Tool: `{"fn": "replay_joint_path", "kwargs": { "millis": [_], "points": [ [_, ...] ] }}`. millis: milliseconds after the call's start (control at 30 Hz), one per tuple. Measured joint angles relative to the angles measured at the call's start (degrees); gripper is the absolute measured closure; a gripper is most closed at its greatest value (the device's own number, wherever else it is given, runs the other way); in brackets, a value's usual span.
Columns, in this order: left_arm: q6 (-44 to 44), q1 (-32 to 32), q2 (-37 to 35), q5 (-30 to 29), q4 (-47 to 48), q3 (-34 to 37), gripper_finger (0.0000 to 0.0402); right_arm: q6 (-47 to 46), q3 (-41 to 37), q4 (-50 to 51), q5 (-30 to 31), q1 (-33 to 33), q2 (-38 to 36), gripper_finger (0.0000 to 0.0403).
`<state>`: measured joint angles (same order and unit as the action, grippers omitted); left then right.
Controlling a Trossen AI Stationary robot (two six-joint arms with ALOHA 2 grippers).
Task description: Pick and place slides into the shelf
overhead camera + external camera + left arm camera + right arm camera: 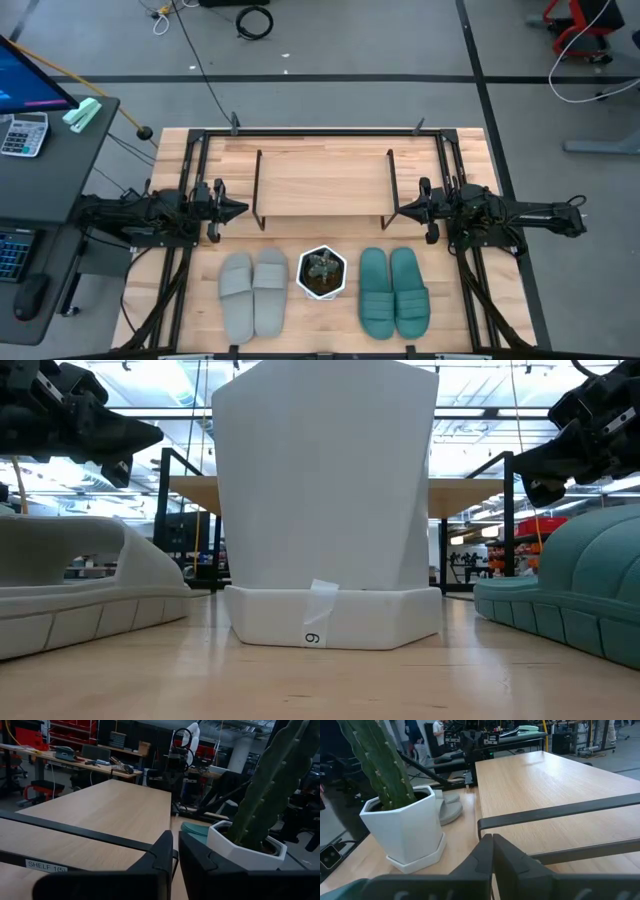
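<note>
Both grippers, left (238, 210) & right (402, 210), hung w/ jaws pressed together beside empty shelf (322, 185); risk: clipping pot (322, 273) btwn slides (253, 292) on reach.

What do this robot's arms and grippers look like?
Both arms are black and boxy, with cables running along them. The left gripper and right gripper each end in two dark, wedge-shaped fingers tapering to a point. No markings are readable on them.

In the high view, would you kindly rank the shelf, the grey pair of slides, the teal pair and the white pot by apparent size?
1. Shelf, clearly largest.
2. Grey pair of slides and teal pair of slides: they look alike, so no ranking between them.
3. White pot, smallest.
</note>
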<state>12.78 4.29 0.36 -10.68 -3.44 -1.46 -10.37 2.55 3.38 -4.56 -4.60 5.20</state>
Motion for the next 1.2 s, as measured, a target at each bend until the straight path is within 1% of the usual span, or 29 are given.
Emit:
{"fn": "replay_joint_path", "kwargs": {
  "millis": [333,667,1000,1200],
  "points": [
    [0.04,0.0,0.0,-0.02,0.0,0.0,0.0378,0.0,0.0,0.0,0.0,0.0,0.01,0.0385],
    [0.0,0.0,0.0,-0.01,-0.01,0.0,0.0365,0.0,0.0,0.0,0.0,0.0,0.0,0.0385],
    [0.03,0.0,-0.02,0.0,0.0,0.01,0.0378,0.0,0.0,0.0,0.0,0.0,0.02,0.0385],
    [-0.02,0.0,0.0,-0.02,-0.02,-0.01,0.037,0.01,0.0,0.0,0.0,0.0,0.0,0.0385]
  ]
}}
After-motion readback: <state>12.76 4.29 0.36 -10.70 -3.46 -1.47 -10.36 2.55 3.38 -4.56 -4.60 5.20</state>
